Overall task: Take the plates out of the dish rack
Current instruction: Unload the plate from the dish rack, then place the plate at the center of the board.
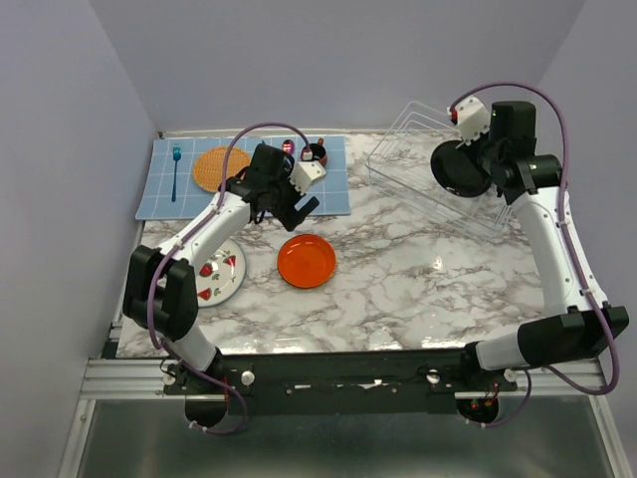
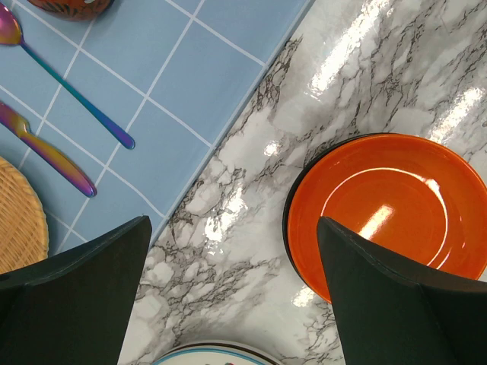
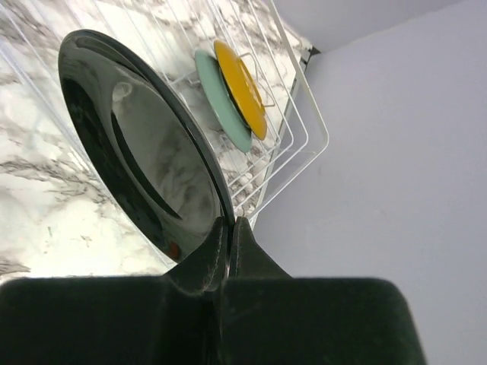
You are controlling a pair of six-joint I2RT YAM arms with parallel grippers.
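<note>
A white desk of glossy marble pattern with grey veins [image 1: 418, 269] carries a pale blue tiled placemat [image 1: 159, 194] at its far left corner. On the mat lie a round orange woven disc [image 1: 221, 167], a teal fork [image 1: 176, 171] just left of it, and a small dark red-patterned mug [image 1: 315, 153] near the mat's right end. An iridescent purple-gold spoon [image 2: 68, 84] and a matching utensil handle [image 2: 46, 148] lie side by side near the disc.

Glossy black plate [image 3: 141, 152]; thin wire dish rack [image 1: 408, 139].

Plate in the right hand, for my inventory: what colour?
Glossy black plate, clearest in right wrist view.
</note>
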